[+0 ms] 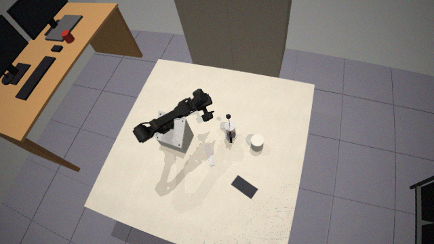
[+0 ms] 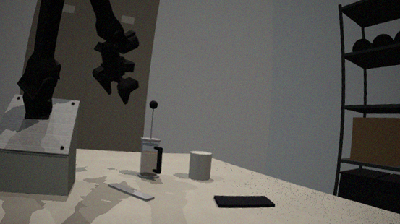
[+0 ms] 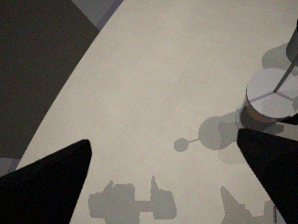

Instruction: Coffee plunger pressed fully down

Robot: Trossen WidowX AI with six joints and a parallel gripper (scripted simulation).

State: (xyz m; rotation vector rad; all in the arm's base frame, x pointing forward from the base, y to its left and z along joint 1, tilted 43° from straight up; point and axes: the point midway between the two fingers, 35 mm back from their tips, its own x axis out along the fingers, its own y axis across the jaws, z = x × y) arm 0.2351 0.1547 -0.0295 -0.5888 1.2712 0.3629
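The coffee press (image 1: pixel 230 131) (image 2: pixel 150 158) (image 3: pixel 258 111) stands upright on the table, a clear body with brown liquid and a black handle. Its plunger knob (image 1: pixel 228 116) (image 2: pixel 153 104) is black and sits high on a thin rod, well above the lid. In the wrist view the knob is cut off at the top-right edge. My gripper (image 2: pixel 117 98) (image 3: pixel 165 141) is open and empty, fingers pointing down. It hangs in the air to the left of the knob in the exterior view, with its tips slightly above knob height, touching nothing.
A pale cylindrical cup (image 1: pixel 257 142) (image 2: pixel 200 165) stands right of the press. A light flat bar (image 1: pixel 209 155) (image 2: pixel 131 191) and a dark flat slab (image 1: pixel 244 186) (image 2: pixel 244 201) lie on the table (image 1: pixel 135 196). The arm's grey base block (image 2: pixel 31 170) stands at the left.
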